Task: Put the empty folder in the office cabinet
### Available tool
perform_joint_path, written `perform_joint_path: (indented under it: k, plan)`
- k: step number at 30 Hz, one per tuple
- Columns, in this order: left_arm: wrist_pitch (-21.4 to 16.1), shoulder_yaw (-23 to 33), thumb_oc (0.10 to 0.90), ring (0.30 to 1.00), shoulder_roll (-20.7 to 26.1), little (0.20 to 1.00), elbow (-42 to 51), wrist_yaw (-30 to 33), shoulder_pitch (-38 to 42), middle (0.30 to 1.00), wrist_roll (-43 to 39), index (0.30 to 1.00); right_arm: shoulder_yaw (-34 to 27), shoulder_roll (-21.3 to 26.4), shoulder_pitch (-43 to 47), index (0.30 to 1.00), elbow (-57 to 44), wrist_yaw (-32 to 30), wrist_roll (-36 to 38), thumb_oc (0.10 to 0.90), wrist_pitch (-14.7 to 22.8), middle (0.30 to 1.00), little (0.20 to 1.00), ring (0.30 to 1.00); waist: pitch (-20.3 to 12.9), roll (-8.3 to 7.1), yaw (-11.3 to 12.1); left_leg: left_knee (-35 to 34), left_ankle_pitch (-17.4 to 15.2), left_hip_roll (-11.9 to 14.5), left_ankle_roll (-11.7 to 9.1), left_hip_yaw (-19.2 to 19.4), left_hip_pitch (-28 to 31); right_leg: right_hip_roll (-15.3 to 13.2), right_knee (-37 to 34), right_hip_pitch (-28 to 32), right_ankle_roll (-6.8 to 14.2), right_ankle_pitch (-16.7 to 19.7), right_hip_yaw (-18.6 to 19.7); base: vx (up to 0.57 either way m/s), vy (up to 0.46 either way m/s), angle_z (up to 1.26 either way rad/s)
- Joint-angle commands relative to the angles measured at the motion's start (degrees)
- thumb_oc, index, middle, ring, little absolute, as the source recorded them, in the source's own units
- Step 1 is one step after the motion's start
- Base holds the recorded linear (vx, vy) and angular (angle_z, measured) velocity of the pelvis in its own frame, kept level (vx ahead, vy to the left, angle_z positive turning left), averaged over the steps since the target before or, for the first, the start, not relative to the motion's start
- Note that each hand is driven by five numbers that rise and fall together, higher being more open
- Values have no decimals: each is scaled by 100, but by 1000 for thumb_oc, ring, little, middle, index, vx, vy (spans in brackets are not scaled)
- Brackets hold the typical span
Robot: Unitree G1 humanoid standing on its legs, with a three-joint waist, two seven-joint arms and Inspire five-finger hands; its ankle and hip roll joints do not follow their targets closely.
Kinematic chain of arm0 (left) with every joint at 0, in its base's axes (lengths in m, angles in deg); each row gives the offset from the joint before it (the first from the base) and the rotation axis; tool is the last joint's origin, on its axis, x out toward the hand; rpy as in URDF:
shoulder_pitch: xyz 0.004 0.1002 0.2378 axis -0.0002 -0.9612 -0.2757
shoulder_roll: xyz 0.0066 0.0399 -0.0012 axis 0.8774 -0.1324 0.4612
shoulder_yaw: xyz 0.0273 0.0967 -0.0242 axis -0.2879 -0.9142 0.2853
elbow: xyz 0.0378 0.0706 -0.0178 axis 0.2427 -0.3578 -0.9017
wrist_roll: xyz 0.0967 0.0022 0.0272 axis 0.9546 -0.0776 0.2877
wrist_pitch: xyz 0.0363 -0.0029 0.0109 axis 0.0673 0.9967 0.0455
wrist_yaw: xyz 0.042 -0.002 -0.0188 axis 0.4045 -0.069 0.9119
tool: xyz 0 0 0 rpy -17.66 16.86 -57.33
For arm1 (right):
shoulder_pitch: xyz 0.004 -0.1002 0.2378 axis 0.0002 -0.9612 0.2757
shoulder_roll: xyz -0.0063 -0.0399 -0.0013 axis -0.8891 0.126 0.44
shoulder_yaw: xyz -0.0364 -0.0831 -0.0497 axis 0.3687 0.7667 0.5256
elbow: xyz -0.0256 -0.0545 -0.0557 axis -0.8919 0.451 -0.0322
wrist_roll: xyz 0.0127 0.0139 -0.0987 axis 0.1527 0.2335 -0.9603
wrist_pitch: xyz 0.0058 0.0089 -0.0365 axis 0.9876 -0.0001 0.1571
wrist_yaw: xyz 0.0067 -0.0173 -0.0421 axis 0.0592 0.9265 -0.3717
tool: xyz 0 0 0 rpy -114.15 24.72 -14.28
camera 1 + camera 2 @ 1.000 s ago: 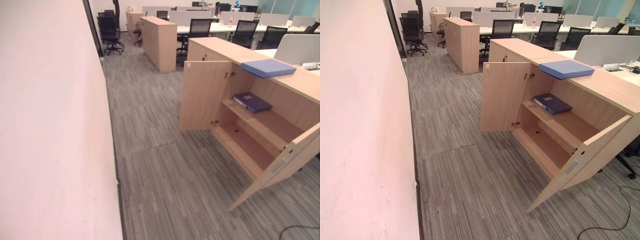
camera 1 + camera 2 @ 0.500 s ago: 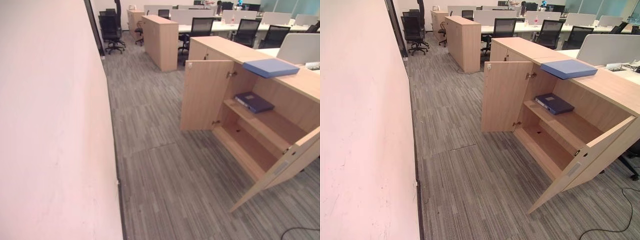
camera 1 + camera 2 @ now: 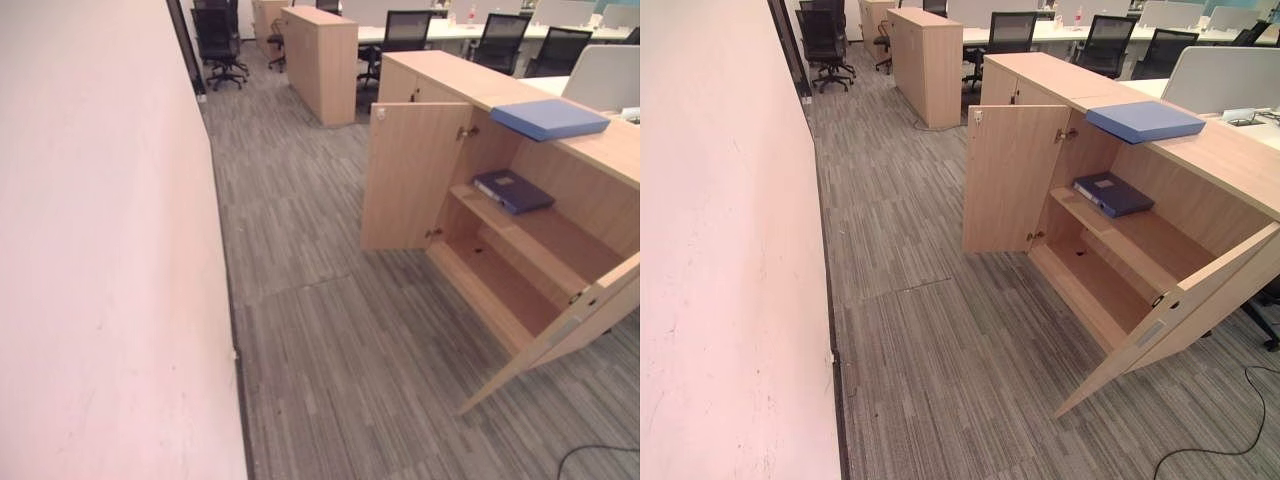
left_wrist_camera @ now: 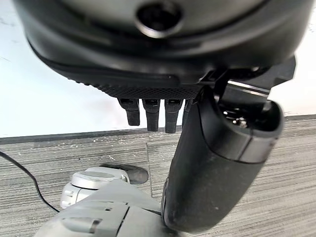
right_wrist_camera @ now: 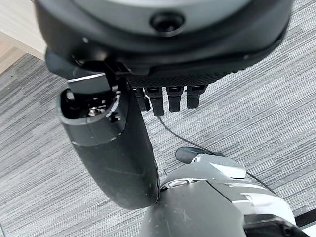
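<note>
The wooden office cabinet [image 3: 497, 283] stands at the right with both doors swung open. Its left door [image 3: 411, 176] faces me and its right door [image 3: 586, 316] juts out over the carpet. A light blue folder [image 3: 549, 118] lies flat on the cabinet's top. A dark blue binder [image 3: 512, 190] lies on the upper shelf inside; the lower shelf is bare. My left hand [image 4: 217, 163] hangs above the carpet near the white wall, fingers relaxed, holding nothing. My right hand [image 5: 113, 153] hangs over the carpet the same way, open and holding nothing.
A long pale wall [image 3: 100, 250] runs along the left. Grey striped carpet [image 3: 330, 340] lies between the wall and the cabinet. A second wooden cabinet [image 3: 322, 60] stands farther back, with black office chairs [image 3: 218, 40] and desks beyond it.
The whole picture has shifted: the camera has tipped down and moved slightly. The folder, binder and cabinet doors lie as before.
</note>
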Motion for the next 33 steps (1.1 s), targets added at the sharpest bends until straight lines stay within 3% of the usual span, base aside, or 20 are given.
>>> perform_joint_path:
  k: [1, 2, 3, 4, 6, 8, 9, 10, 12, 14, 15, 17, 18, 21, 24, 25, 26, 28, 30, 33]
  plan:
    - [-76, -15, 800, 900, 6, 900, -86, 41, 98, 900, -273, 900, 205, 5, -120, 900, 306, 37, 109, 800, -122, 900, 900, 900, 210, -212, 43, 1275, -559, 391, -165, 463, -564, -103, -1090, 644, 471, 382, -201, -8, -269, 22]
    - [-107, -77, 800, 900, -28, 900, 15, 92, 128, 900, -263, 900, 271, 37, -74, 900, 319, 1, 57, 800, -126, 900, 900, 900, 362, -216, 112, 2280, -223, 494, -190, 298, -1054, -20, -1088, 733, 349, 300, -225, 20, -217, 13]
    - [-106, -77, 800, 900, -29, 900, 16, 92, 128, 900, -263, 900, 270, 38, -73, 900, 320, 1, 57, 800, -125, 900, 900, 900, 360, -211, 108, 2300, -230, 501, -193, 291, -1069, -13, -1088, 730, 346, 299, -229, 13, -159, 6]
    - [-135, -146, 800, 900, -44, 900, 69, 124, 151, 900, -268, 900, 313, 81, -29, 900, 301, -30, 46, 800, -118, 900, 900, 900, 464, -204, 158, 2646, 127, 468, -169, 42, -1486, 37, -1109, 764, 290, 269, -242, 18, -58, -21]
    - [-144, -160, 800, 900, -49, 900, 85, 126, 155, 900, -274, 900, 323, 109, -7, 900, 285, -45, 58, 800, -110, 900, 900, 900, 491, -220, 179, 2535, 134, 382, -130, -40, -1674, 25, -1128, 766, 303, 265, -240, 55, -14, -6]
    - [-158, -166, 800, 900, -37, 900, 43, 137, 119, 900, -268, 900, 306, 162, 15, 900, 247, -67, 65, 800, -87, 900, 900, 900, 490, -262, 221, 1429, 297, 314, -132, -91, -1739, -38, -1158, 776, 385, 200, -200, 171, 100, 9]
    - [-154, -143, 800, 900, -36, 900, -10, 160, 96, 900, -283, 900, 297, 195, 34, 900, 221, -95, 61, 800, -71, 900, 900, 900, 470, -160, 257, 149, 995, 371, -232, -221, -1817, 22, -1158, 760, 379, 165, -169, 211, 152, 2]
    - [-169, -128, 800, 900, -36, 900, -32, 185, 87, 900, -313, 900, 288, 201, 31, 900, 213, -107, 73, 800, -59, 900, 900, 900, 479, -123, 278, -267, 1145, 369, -297, -300, -1863, 43, -1158, 808, 380, 116, -123, 245, 175, 3]
    - [-178, -95, 800, 900, -32, 900, -82, 214, 67, 900, -354, 900, 260, 215, 34, 900, 194, -127, 109, 800, -34, 900, 900, 900, 497, -54, 336, -758, 1316, 395, -423, -488, -1957, 98, -1157, 928, 374, 28, 18, 326, 146, -40]
    - [-154, -42, 800, 900, -69, 900, -171, 184, -44, 900, -262, 900, 243, 167, -18, 900, 244, -95, -29, 800, -27, 900, 900, 900, 331, 16, 372, -764, 1337, 479, -433, -403, -1747, 133, -1158, 1139, 477, -145, 207, 521, 227, -70]
    - [-178, -43, 800, 900, -27, 900, -95, 169, -91, 900, -257, 900, 228, 159, -37, 900, 266, -76, -51, 800, -49, 900, 900, 900, 333, -15, 425, -437, 1218, 434, -357, -304, -1807, -45, -1158, 1237, 522, -197, 274, 446, 249, -54]
    - [-202, -61, 800, 900, -1, 900, -50, 164, -100, 900, -224, 900, 242, 148, -39, 900, 277, -54, -68, 800, -52, 900, 900, 900, 311, -44, 452, -249, 1144, 402, -319, -285, -1894, -124, -1158, 1230, 551, -204, 296, 315, 212, -61]
    - [-241, -96, 800, 900, 130, 900, 49, 160, -69, 900, -127, 900, 333, 142, 42, 900, 242, -14, -147, 800, -64, 900, 900, 900, 335, -156, 510, 392, 844, 275, -175, -77, -2237, -403, -1158, 1149, 679, -171, 302, 260, 231, -35]
    - [-328, -90, 800, 900, 257, 900, 208, 285, 74, 900, -215, 900, 425, 173, 413, 900, -21, -50, -19, 800, -33, 900, 900, 900, 433, -249, 617, 1129, 334, 128, 61, 117, -2757, -739, -992, 823, 843, -86, 318, 244, 271, -27]
    - [-357, -51, 800, 900, 294, 900, 294, 303, 104, 900, -323, 900, 426, 186, 495, 900, -144, -76, 11, 800, -8, 900, 900, 900, 477, -247, 666, 1310, 126, 62, 184, 168, -2824, -895, -854, 781, 932, -67, 270, 174, 188, -27]
    - [-363, -41, 800, 900, 291, 900, 317, 312, 83, 900, -307, 900, 408, 190, 540, 900, -200, -87, 29, 800, 15, 900, 900, 900, 482, -212, 729, 1263, -14, -37, 321, 211, -2742, -1066, -544, 610, 1005, 68, 219, 277, 351, -17]
    - [-328, -48, 800, 900, 319, 900, 265, 308, 87, 900, -229, 900, 425, 206, 614, 900, -231, -117, -71, 800, 33, 900, 900, 900, 509, -170, 781, 1133, -232, -195, 430, 286, -2493, -1354, 137, 348, 1137, 464, 133, 262, 377, -26]
    - [-305, -56, 800, 900, 342, 900, 248, 313, 71, 900, -165, 900, 458, 215, 636, 900, -256, -136, -141, 800, 35, 900, 900, 900, 528, -128, 778, 1029, -280, -277, 516, 313, -2311, -1498, 624, 129, 1129, 749, 90, 125, 209, -26]
    - [-290, -74, 800, 900, 383, 900, 255, 309, 42, 900, -89, 900, 538, 235, 656, 900, -377, -192, -240, 800, 69, 900, 900, 900, 578, -40, 744, 808, -358, -380, 644, 357, -1956, -1785, 1410, -230, 1064, 1266, -95, 129, 202, -3]
    - [-257, -73, 800, 900, 451, 900, 250, 317, 20, 900, 17, 900, 646, 223, 662, 900, -537, -261, -337, 800, 90, 900, 900, 900, 689, 90, 617, 609, -464, -378, 752, 318, -1499, -1838, 2030, -676, 941, 1296, -210, 200, 137, 15]
